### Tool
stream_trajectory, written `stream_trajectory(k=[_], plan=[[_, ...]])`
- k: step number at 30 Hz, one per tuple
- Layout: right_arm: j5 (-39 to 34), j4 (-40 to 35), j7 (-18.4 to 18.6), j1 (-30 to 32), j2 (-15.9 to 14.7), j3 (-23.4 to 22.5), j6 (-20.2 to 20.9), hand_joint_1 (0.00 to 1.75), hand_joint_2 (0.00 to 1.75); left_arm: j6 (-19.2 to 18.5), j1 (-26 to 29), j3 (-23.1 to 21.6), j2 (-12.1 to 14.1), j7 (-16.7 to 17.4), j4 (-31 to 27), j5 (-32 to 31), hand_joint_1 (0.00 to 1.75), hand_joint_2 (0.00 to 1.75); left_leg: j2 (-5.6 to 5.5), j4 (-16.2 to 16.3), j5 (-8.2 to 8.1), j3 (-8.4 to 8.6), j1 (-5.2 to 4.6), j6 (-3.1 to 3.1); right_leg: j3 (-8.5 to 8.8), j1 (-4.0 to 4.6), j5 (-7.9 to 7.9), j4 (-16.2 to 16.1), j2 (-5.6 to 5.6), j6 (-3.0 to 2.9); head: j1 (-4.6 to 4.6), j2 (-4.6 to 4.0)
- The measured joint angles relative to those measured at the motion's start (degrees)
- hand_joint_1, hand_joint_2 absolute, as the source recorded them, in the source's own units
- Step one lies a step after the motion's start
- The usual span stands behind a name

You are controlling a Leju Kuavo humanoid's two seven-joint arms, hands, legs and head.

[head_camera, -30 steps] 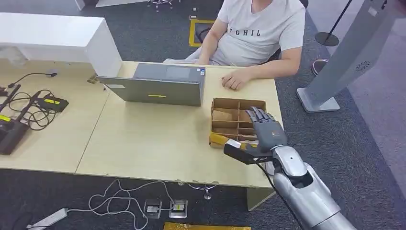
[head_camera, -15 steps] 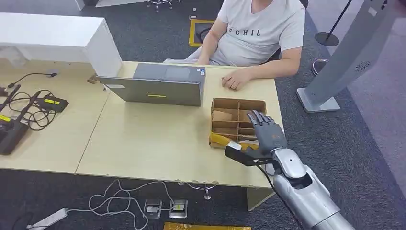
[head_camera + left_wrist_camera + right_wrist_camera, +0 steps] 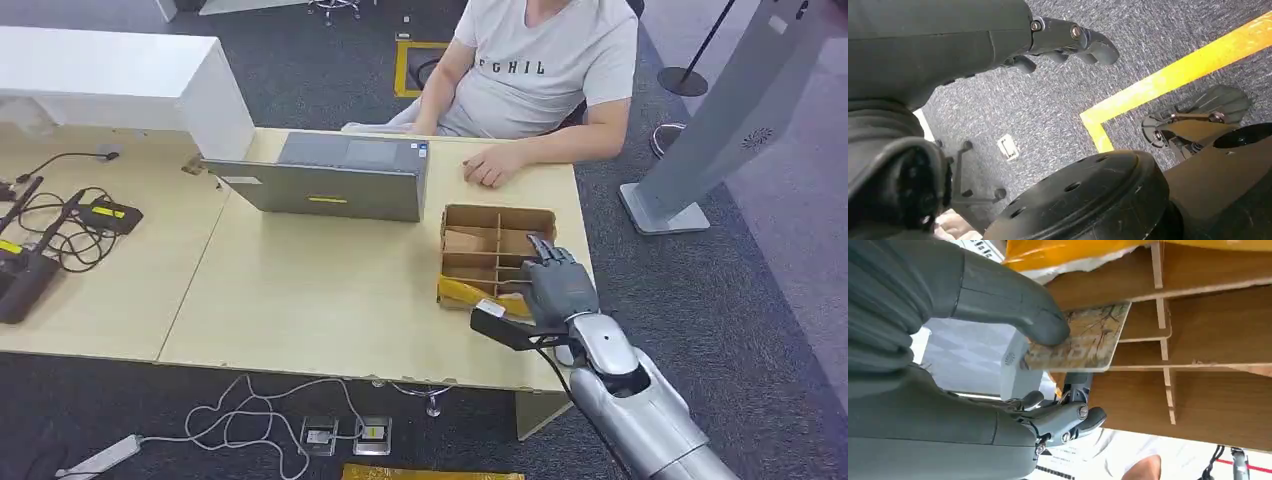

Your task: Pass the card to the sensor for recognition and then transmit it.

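From your head view, the right robot hand (image 3: 560, 290) sits over the near right corner of the desk (image 3: 300, 290), its silver forearm rising from below and its fingers reaching forward over the cardboard divider box (image 3: 495, 240). The dark wrist camera juts out to the left above the desk edge. The box stands to the right of the open grey laptop (image 3: 330, 190), with a yellow packet (image 3: 462, 292) at its near side. A person (image 3: 540, 70) in a light T-shirt sits across the desk, one hand resting on the top near the box.

Your left wrist view looks down at grey carpet with a yellow floor line (image 3: 1168, 80). The left robot hand (image 3: 1068, 45) hangs there with its fingers curled inward and nothing in them.

Your right wrist view gives the card (image 3: 1083, 340) plainly: a thin rectangular card with rounded corners, printed in mottled tan and grey with dark branch-like marks. The thick grey thumb (image 3: 1013, 310) presses on its face and a dark finger shows at its opposite side, so the right robot hand grips it by one end. The free end reaches over the brown compartments of the divider box, close to a partition.
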Motion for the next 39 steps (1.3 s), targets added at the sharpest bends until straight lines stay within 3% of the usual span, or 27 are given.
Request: stream_trajectory(k=[21,26,32,39], plan=[[-0.9,0.3,-0.3,1.0,1.5,0.1,-2.0,1.75,1.75,0.1,-0.1,-1.0,0.0,0.0,0.0,-1.2,0.00,0.00,0.00,0.0,0.00,0.00,0.00,0.00,0.00,0.00,0.00,0.0,0.00,0.00,0.00,0.00],[0.0,0.4,-1.3,-0.1,1.8,0.0,-6.7,1.75,1.75,0.0,-0.1,-1.3,0.0,0.0,0.0,-1.2,0.00,0.00,0.01,0.0,0.01,-0.02,0.00,0.00,0.00,-0.01,0.01,0.0,0.00,0.00,0.00,0.00],[0.4,-2.9,-4.4,-7.0,1.7,-3.4,-13.8,1.75,1.75,-0.4,-0.2,-1.4,0.0,0.0,0.0,-1.9,0.00,0.00,0.10,0.0,0.04,0.03,-0.01,0.00,0.00,-0.01,0.06,0.0,0.12,0.01,0.00,0.00],[0.6,-4.9,-6.4,-13.5,1.7,-7.7,-15.7,1.75,1.75,-0.7,-0.5,-1.5,-0.1,0.2,0.0,-3.2,0.00,0.00,0.11,0.0,0.04,0.04,-0.01,0.00,0.01,-0.01,0.06,0.0,0.12,0.01,0.00,0.00]])
